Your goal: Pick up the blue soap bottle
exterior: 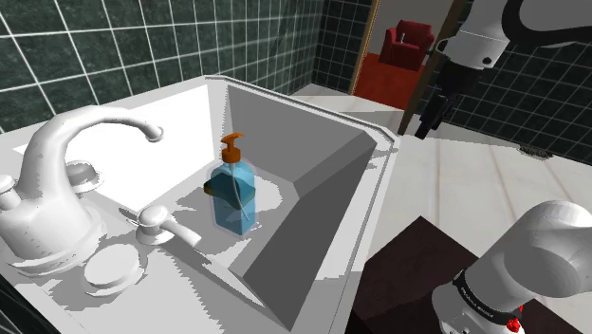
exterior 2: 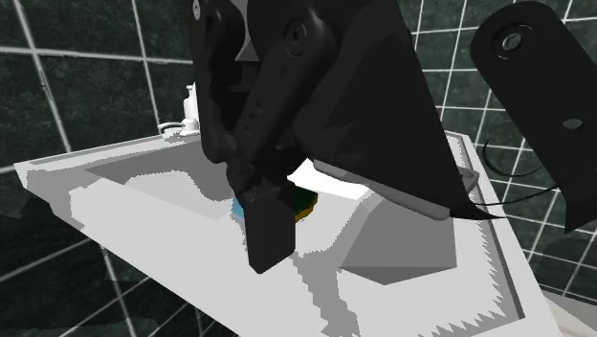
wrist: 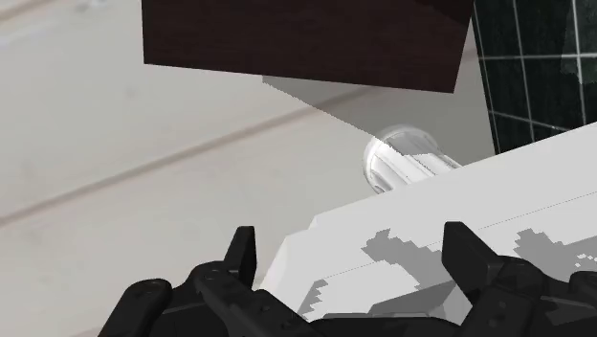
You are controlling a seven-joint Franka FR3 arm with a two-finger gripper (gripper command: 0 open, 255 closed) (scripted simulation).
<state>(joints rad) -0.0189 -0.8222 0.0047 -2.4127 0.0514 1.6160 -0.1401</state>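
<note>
In the shoulder view the blue soap bottle [exterior: 233, 197], with its orange pump [exterior: 231, 147], stands upright inside the white sink [exterior: 332, 157], close to the basin wall on the tap side. The curved white faucet [exterior: 71, 152] rises at the bottle's 9 o'clock. A lever handle [exterior: 157, 226] lies at about 8 o'clock, and a round dish [exterior: 112, 267] sits farther out on the same line.

The pincer [exterior: 424, 126] hangs at the bottle's 2 o'clock, well apart from it and past the sink's outer rim, with dark tiled wall behind. A red armchair [exterior: 408, 43] shows through a doorway at roughly 1 o'clock. The dark stand [exterior: 417, 261] sits at 4 o'clock.

In the wrist view the pincer [wrist: 354, 260] is wide open and has hold of nothing. One black finger [wrist: 241, 251] is apart from the other, and a white corner of the sink [wrist: 536, 182] lies between and beyond them, untouched. A pale cylinder [wrist: 402, 158] pokes out beside that corner, under the dark stand [wrist: 306, 43].

In the second exterior view a sliver of the blue bottle [exterior 2: 237, 207] peeks past the black pincer [exterior 2: 268, 230], which looms close.
</note>
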